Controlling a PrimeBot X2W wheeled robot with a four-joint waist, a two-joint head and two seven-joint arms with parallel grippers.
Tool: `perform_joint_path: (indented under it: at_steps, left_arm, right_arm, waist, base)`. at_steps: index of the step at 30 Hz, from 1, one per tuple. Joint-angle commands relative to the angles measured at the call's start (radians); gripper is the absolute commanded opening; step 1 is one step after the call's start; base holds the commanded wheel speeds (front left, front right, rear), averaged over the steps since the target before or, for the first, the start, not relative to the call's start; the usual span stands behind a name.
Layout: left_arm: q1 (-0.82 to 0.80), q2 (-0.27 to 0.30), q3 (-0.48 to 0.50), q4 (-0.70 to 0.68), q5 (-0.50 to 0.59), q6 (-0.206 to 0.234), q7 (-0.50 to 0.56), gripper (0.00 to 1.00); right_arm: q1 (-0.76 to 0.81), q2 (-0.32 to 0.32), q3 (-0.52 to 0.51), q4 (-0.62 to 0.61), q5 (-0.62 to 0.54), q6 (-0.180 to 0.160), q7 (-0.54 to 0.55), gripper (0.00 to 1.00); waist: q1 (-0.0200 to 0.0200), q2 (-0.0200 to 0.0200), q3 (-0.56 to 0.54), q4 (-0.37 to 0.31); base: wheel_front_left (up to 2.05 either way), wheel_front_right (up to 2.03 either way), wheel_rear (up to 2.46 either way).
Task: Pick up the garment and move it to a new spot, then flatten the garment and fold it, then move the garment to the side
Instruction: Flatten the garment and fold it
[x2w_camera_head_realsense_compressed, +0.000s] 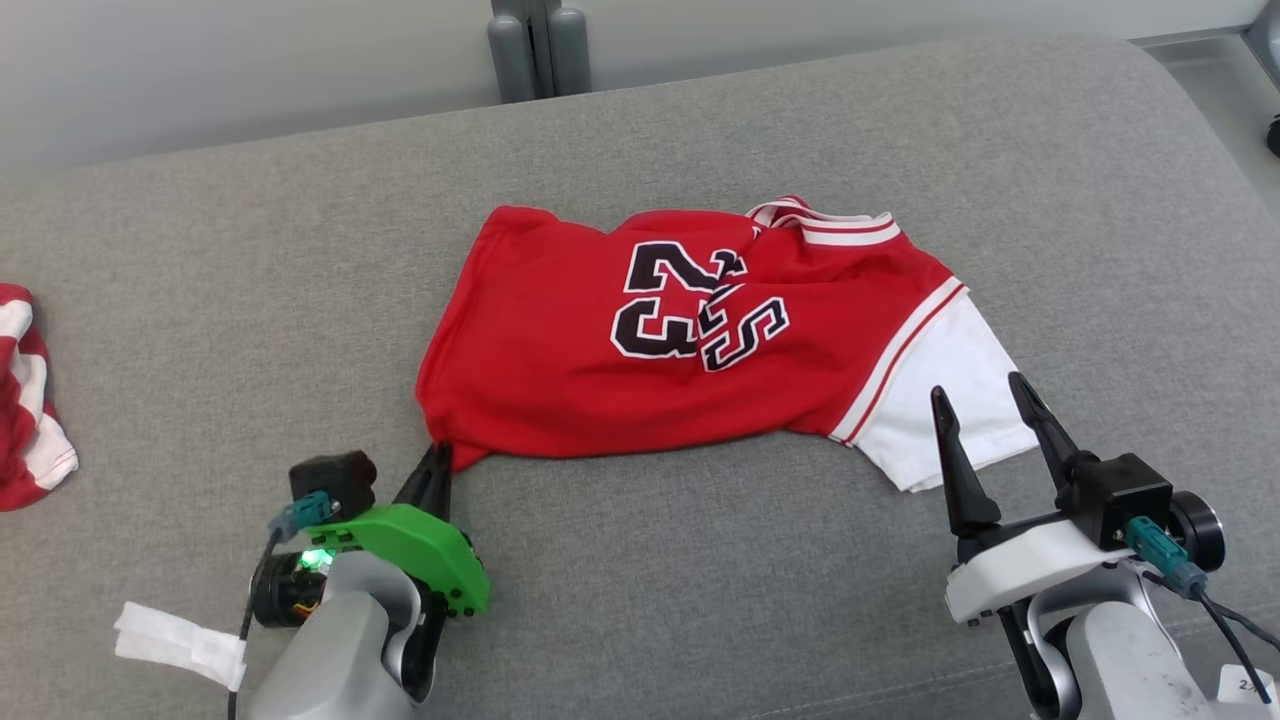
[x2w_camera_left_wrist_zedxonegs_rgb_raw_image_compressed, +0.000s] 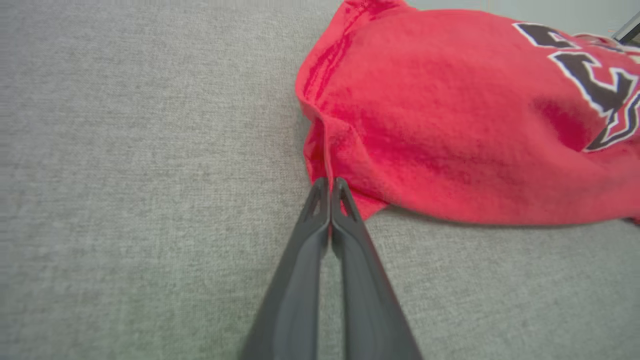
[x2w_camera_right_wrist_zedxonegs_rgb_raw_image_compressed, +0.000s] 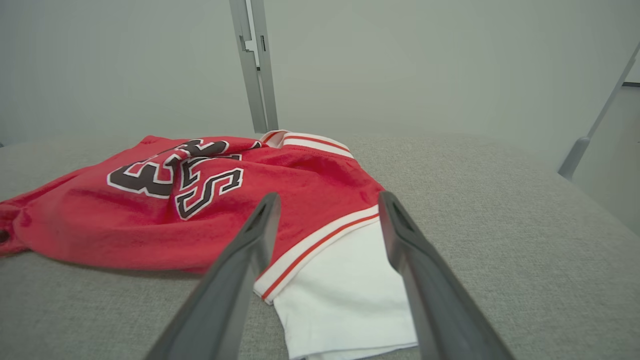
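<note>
Down at the near edge, the left gripper has its two dark fingers pressed right together, and they are pinching the near left corner of the red jersey. The cloth gathers into a small crease just where the tips meet. A green cover sits on that wrist, with a bit of white tape hanging off the forearm.

Across on the other side, the right gripper stands wide open, holding nothing, its fingers hanging just over the jersey's white sleeve.

The jersey itself lies rumpled in the middle of the grey cushion, black numbers facing up and partly folded into each other, collar towards the far right. Off at the left edge, well apart from it, lies a red-and-white striped cloth.

Beyond the cushion's far edge, grey posts rise against a pale wall.
</note>
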Motion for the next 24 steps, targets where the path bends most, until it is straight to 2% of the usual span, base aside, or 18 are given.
perform_joint_path:
  at_steps: [1,6,8,16,20,24]
  left_arm:
    - [-0.008,0.005,0.01,-0.019,-0.043,-0.004,-0.005,0.0]
    - [0.05,0.013,-0.055,-0.188,-0.184,-0.005,-0.008,0.0]
    - [0.066,0.057,-0.064,-0.263,-0.216,-0.004,-0.01,0.0]
    - [0.167,0.151,-0.061,-0.506,-0.272,-0.004,-0.002,0.0]
    - [0.229,0.163,-0.066,-0.604,-0.314,0.01,0.062,0.0]
    - [0.284,0.179,-0.069,-0.685,-0.352,0.047,0.153,0.0]
  right_arm:
    - [0.001,-0.002,-0.005,-0.003,0.006,-0.001,0.0,1.0]
    - [0.014,-0.007,-0.009,-0.005,0.016,-0.001,0.005,1.0]
    - [0.02,-0.011,-0.011,-0.007,0.019,-0.001,0.009,1.0]
    - [0.044,-0.021,-0.018,-0.019,0.023,-0.001,0.027,1.0]
    - [0.039,-0.021,-0.013,-0.024,0.024,-0.001,0.031,1.0]
    - [0.037,-0.025,-0.01,-0.032,0.025,-0.001,0.032,1.0]
  waist:
    - [0.0,0.0,-0.002,0.011]
    - [0.0,0.0,-0.009,0.049]
    - [0.0,0.0,-0.012,0.073]
    - [0.0,0.0,-0.025,0.151]
    - [0.0,0.0,-0.031,0.161]
    - [0.0,0.0,-0.029,0.152]
  base:
    - [0.0,0.0,0.0]
    - [0.0,0.0,0.0]
    - [0.0,0.0,0.0]
    - [0.0,0.0,0.0]
    - [0.0,0.0,0.0]
    - [0.0,0.0,0.0]
